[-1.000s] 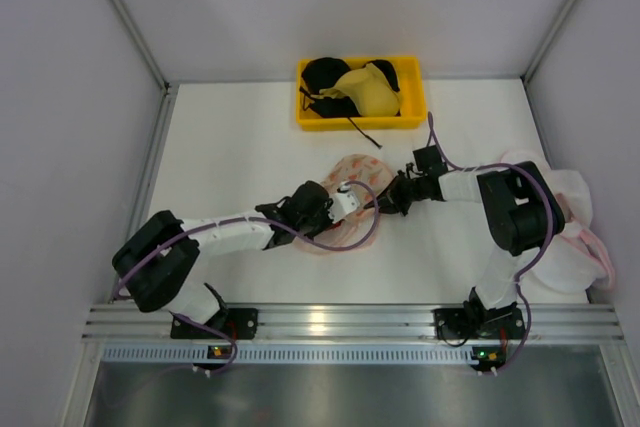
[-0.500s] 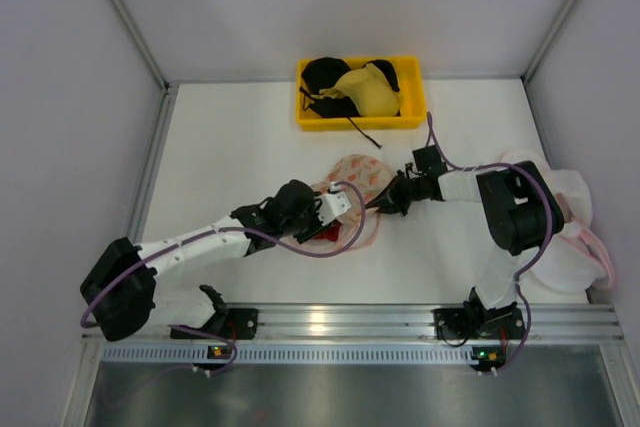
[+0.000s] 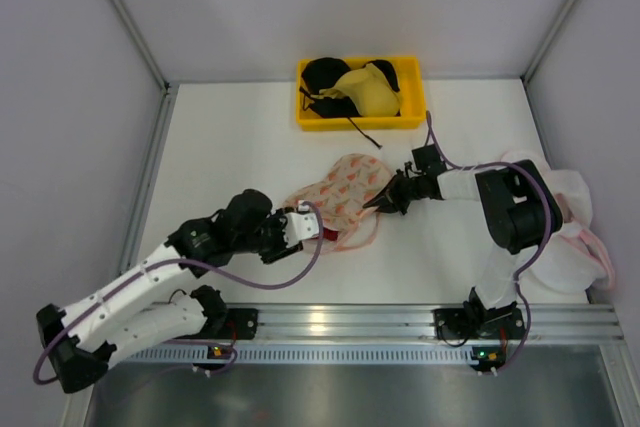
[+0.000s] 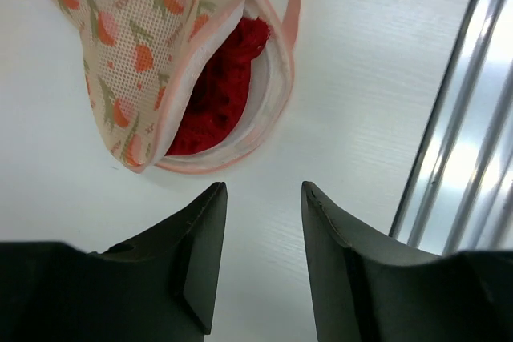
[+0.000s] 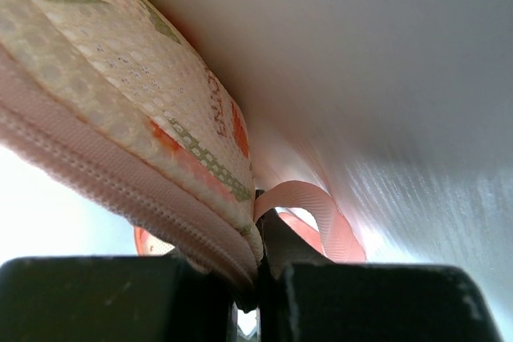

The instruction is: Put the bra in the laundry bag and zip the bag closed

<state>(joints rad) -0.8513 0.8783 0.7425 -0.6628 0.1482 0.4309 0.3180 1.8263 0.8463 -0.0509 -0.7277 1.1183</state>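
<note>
Left wrist view: the bright red lacy bra (image 4: 218,90) sits inside the unzipped cream-pink printed mesh laundry bag (image 4: 132,30). The left gripper (image 4: 263,194) hangs spread, empty; the right gripper (image 5: 258,286) pinches the bag's trim, likely anchoring it for zipping.

Bright, even light from overhead, soft shadows only.
Glare flares on the rail (image 3: 320,324) at the top view's bottom centre. In the right wrist view the laundry bag (image 5: 120,118) looms at left, softening toward the upper corner, with blown-out white beneath it.
</note>
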